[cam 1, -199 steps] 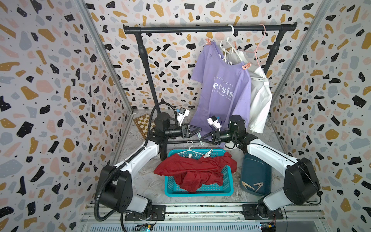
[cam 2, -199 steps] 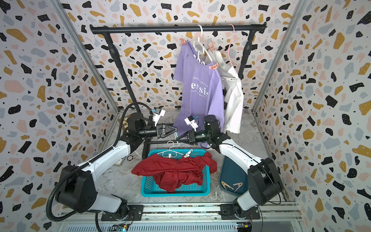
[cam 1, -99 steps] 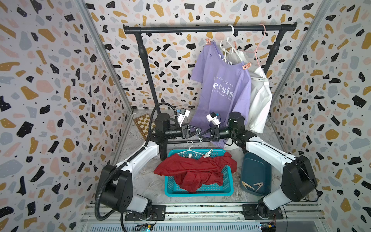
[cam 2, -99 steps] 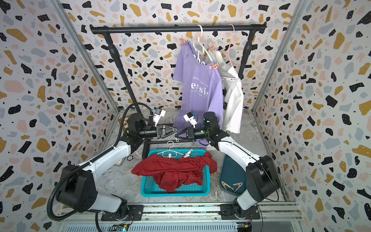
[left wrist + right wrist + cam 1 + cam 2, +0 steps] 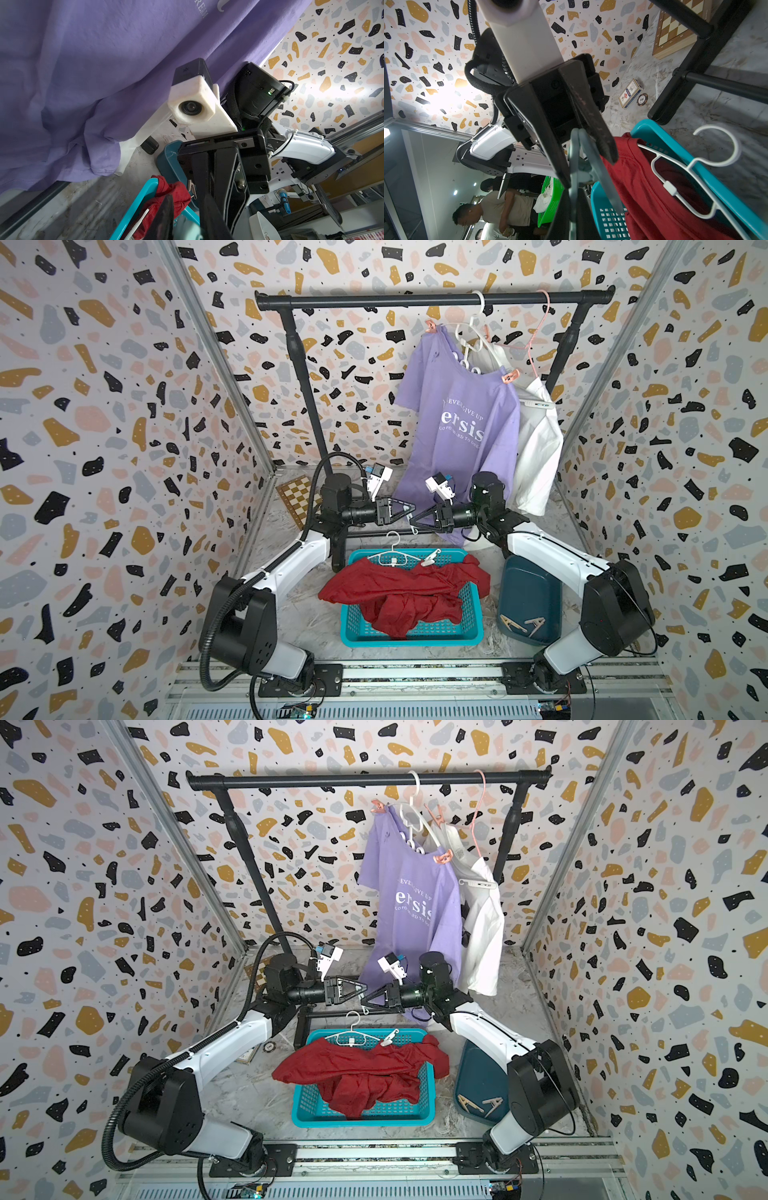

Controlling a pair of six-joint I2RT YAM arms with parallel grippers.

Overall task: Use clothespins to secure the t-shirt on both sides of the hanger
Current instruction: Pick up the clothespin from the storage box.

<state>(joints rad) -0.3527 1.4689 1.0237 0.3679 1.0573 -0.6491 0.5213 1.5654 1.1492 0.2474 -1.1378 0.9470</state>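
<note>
Our right fingers [image 5: 558, 220] are closed on a pale grey-green plastic clothespin [image 5: 582, 167], held above the far rim of the teal mesh basket [image 5: 411, 642]. Our left fingers [image 5: 593, 128] meet them tip to tip, narrowed on either side of that clothespin; we cannot tell whether they press it. The red t-shirt [image 5: 403, 593] is draped over the basket, with a white plastic hanger [image 5: 392, 560] on top and a white clothespin [image 5: 430, 558] at one end of it.
</note>
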